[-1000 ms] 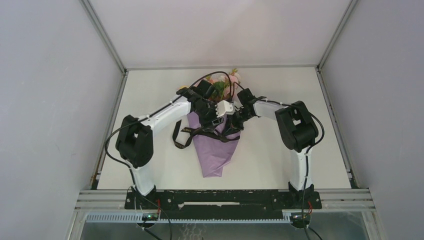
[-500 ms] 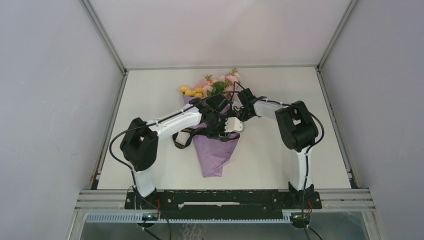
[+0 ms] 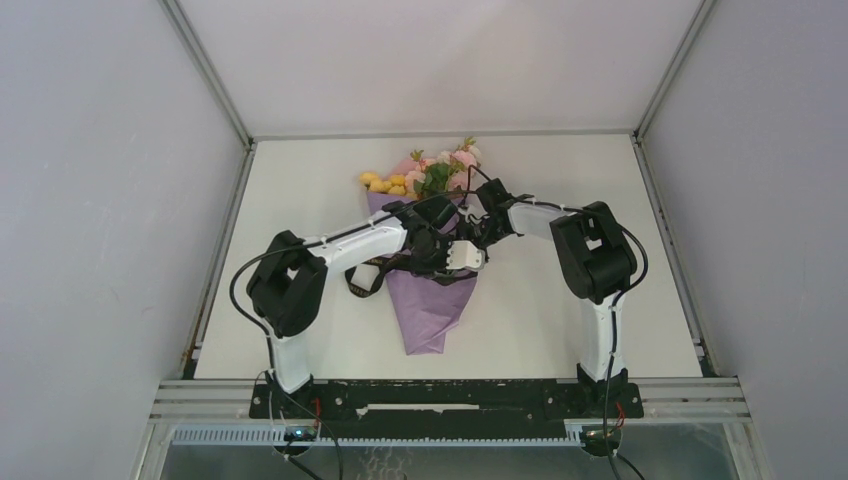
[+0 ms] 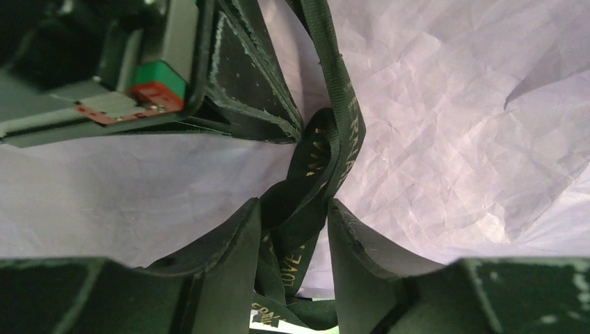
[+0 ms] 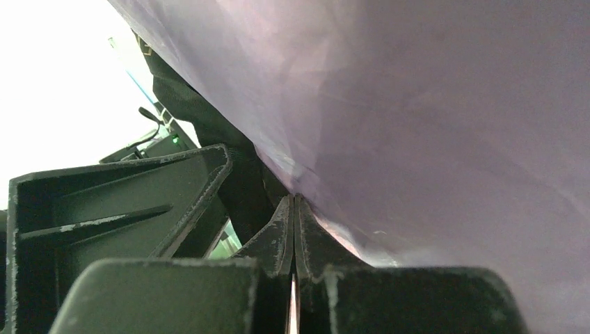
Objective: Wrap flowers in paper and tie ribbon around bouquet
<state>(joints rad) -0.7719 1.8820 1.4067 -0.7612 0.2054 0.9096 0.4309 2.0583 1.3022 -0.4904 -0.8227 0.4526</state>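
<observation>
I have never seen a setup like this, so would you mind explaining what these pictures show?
Two robot arms are bolted at the near edge of a table. The wide picture looks down from above and behind them; the other two come from cameras on each wrist. On the table lies a bouquet: flowers wrapped in purple paper, with a black ribbon across it. The left gripper has its fingers either side of the ribbon; whether they pinch it is unclear. The right gripper is shut beside the paper; I cannot see whether it holds anything.

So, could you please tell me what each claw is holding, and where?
Left claw brackets the ribbon at its twist; grip unclear. Right claw is shut, nothing visibly pinched.
</observation>
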